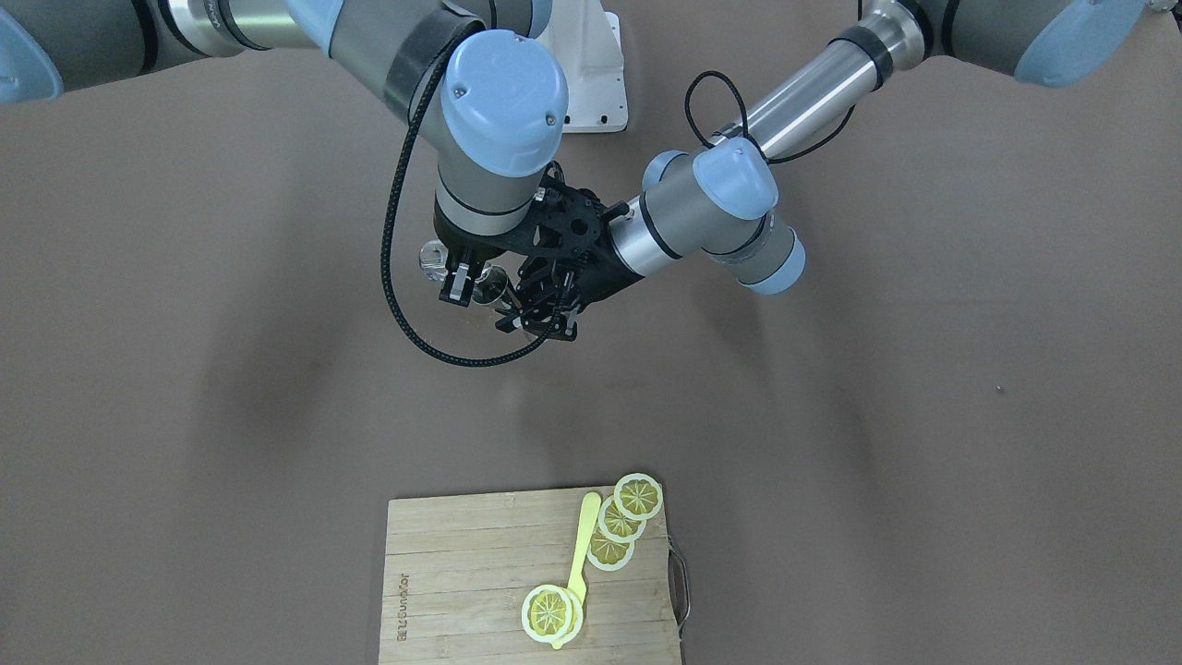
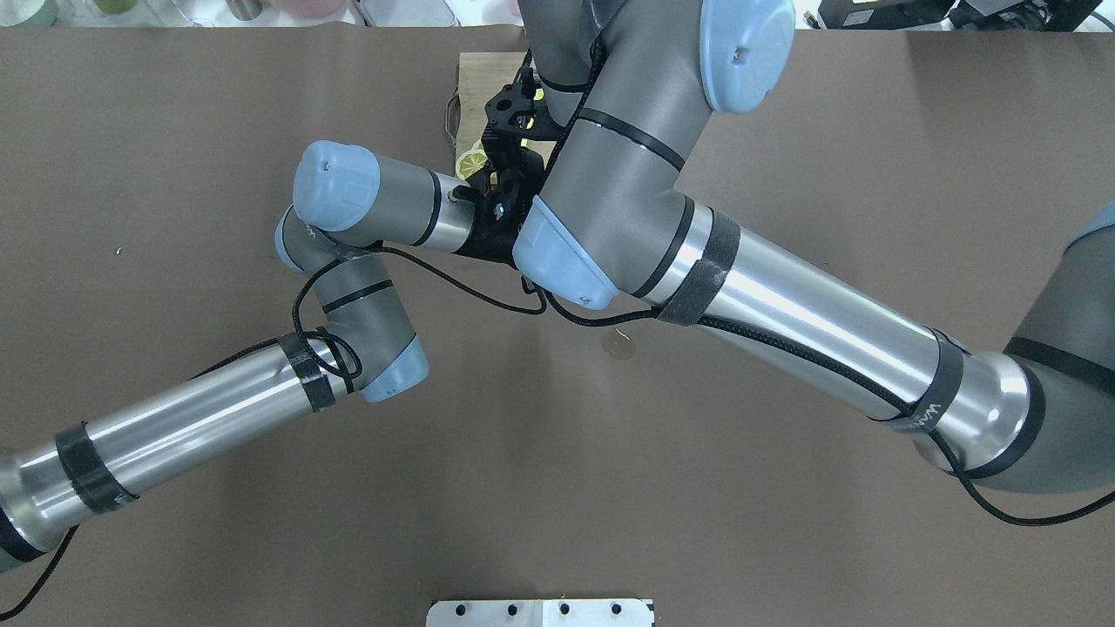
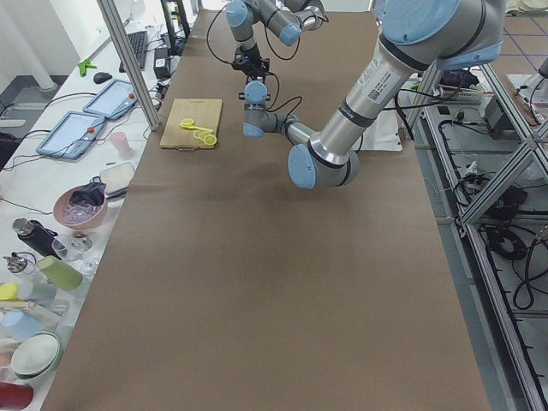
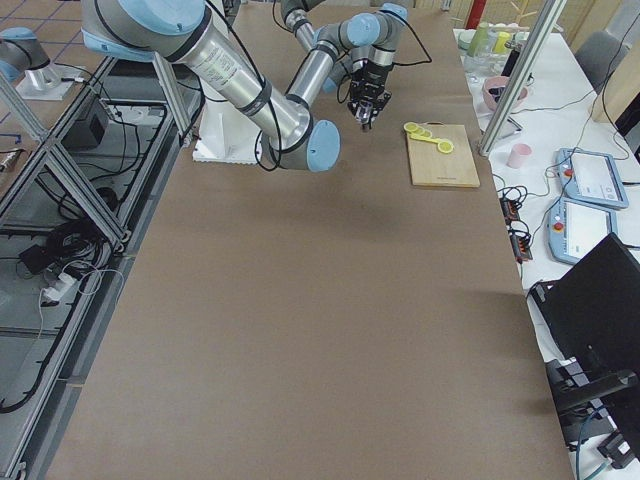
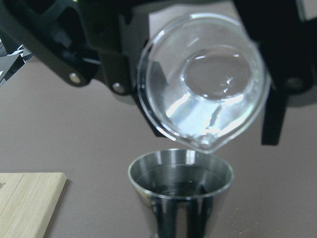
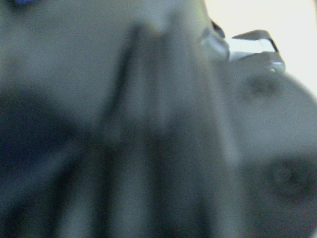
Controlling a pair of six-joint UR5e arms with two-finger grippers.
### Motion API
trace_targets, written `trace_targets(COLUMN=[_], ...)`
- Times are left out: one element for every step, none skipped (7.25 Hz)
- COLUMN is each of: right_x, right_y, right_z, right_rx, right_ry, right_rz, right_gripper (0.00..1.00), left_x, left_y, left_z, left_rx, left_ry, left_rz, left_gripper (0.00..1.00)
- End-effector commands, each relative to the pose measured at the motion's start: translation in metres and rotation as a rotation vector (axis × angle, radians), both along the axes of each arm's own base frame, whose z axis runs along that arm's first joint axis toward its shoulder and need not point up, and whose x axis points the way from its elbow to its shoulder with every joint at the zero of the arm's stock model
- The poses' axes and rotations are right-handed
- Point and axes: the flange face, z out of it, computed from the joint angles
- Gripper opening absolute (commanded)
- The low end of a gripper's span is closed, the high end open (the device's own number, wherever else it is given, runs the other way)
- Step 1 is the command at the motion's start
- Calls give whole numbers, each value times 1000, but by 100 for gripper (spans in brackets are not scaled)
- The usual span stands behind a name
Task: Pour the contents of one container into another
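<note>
Can make out nothing in the blurred right wrist view. Gripping a glass cup (image 5: 203, 79) with the right hand (image 1: 462, 280), tipped mouth-first toward the left wrist camera, spout down over an upright metal cup (image 5: 181, 186). Holding that in the left hand (image 1: 543, 309), grip out of frame, above the worktop (image 1: 831, 416).

Four wide views, two wrist close-ups
</note>
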Motion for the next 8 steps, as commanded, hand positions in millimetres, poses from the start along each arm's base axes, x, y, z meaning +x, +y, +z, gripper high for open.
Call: trace_targets(right_x=[-3, -3, -3, -4, -4, -6, -6, -5], right_y=[-3, -3, -2, -1, -2, -3, -4, -5], right_z=[-1, -1, -1, -2, -3, -6, -6, -7], right_rx=[0, -4, -8, -9, -8, -11, -14, -9], right_ry=[17, 22, 31, 35, 40, 43, 49, 47], right_rz=[-4, -4, -6, -7, -9, -9, -9, -12], right_gripper=[0, 0, 0, 0, 0, 0, 0, 0], left_x=[0, 0, 0, -1, -1, -1, -1, -1], left_y=[0, 0, 0, 1, 1, 1, 2, 2], left_z=[0, 0, -1, -2, -2, -2, -2, -3], left_rx=[0, 0, 1, 3, 3, 3, 3, 5], left_ry=[1, 1, 2, 4, 4, 4, 4, 7], left_rz=[1, -1, -1, -1, -1, -1, 1, 1], left_gripper=[0, 0, 0, 0, 0, 0, 0, 0])
